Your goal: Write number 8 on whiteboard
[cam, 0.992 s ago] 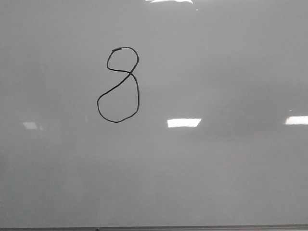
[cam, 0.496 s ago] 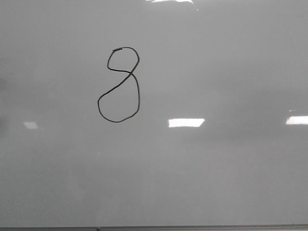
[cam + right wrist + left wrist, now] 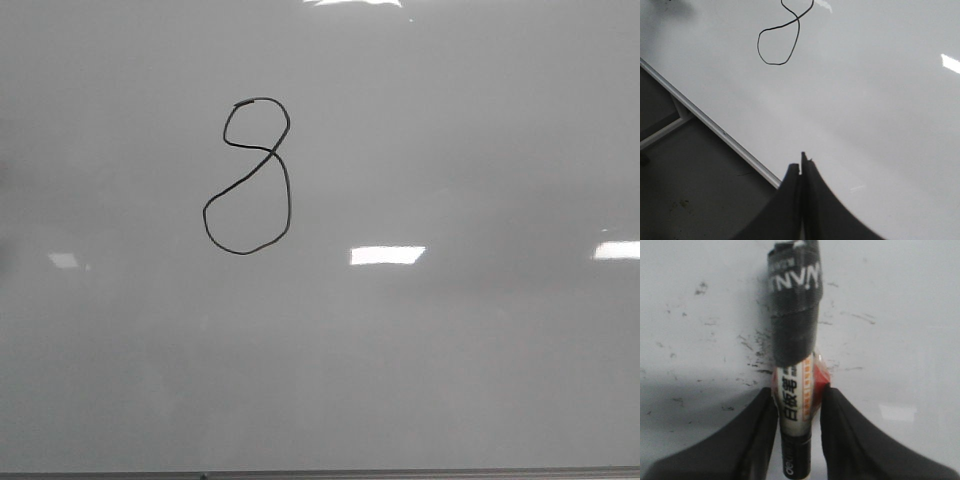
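A thin black number 8 (image 3: 248, 175) is drawn on the pale glossy whiteboard (image 3: 450, 360), left of centre in the front view, small loop on top and larger loop below. Its lower loop also shows in the right wrist view (image 3: 776, 44). No gripper shows in the front view. My left gripper (image 3: 799, 400) is shut on a whiteboard marker (image 3: 795, 345) with a black cap end and a white and orange label, held over a scuffed white surface (image 3: 900, 315). My right gripper (image 3: 801, 167) is shut and empty above the whiteboard's edge (image 3: 715, 127).
The whiteboard's thin dark bottom edge (image 3: 320, 473) runs along the bottom of the front view. In the right wrist view a dark surface (image 3: 690, 200) lies beyond the board's metal frame. Bright light reflections (image 3: 387, 255) sit on the board.
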